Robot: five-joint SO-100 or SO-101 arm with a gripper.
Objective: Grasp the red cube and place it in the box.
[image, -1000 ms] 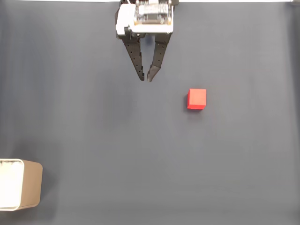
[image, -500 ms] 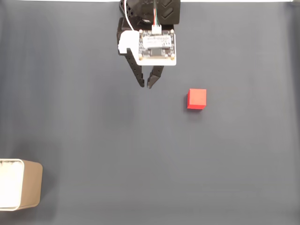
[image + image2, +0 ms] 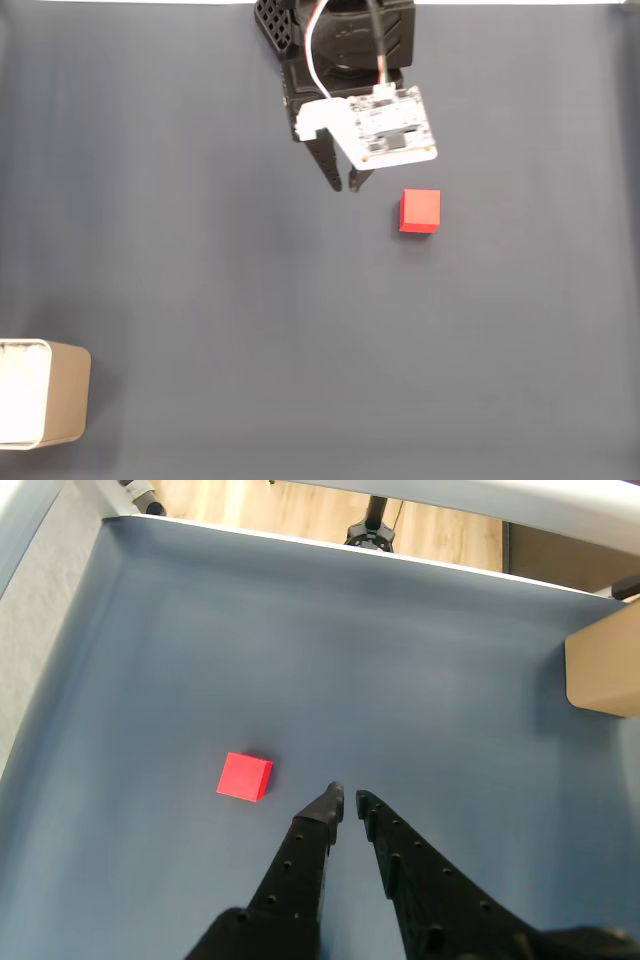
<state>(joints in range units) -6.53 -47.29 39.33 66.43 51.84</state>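
The red cube [image 3: 420,211] lies on the blue-grey mat, a little right of centre in the fixed view. My gripper [image 3: 346,187] hangs just left of it and slightly above in the picture, apart from the cube. Its black fingers are shut, tips nearly touching, with nothing between them. In the wrist view the gripper [image 3: 348,794] points up from the bottom edge, and the red cube [image 3: 244,776] sits to the left of its tips. The box [image 3: 62,392], tan with a white inside, stands at the bottom left corner of the fixed view. The box [image 3: 605,670] is cut off by the right edge of the wrist view.
The arm's black base [image 3: 335,30] and white circuit board [image 3: 392,125] sit at the top centre of the fixed view. A wide stretch of bare mat [image 3: 250,330] separates cube and box. Beyond the mat's far edge in the wrist view is a wooden floor with a black stand foot [image 3: 372,532].
The arm has reached out and swung right, bringing the fingertips from top centre to just beside the cube. Cube and box have not moved; the fingers stay shut.
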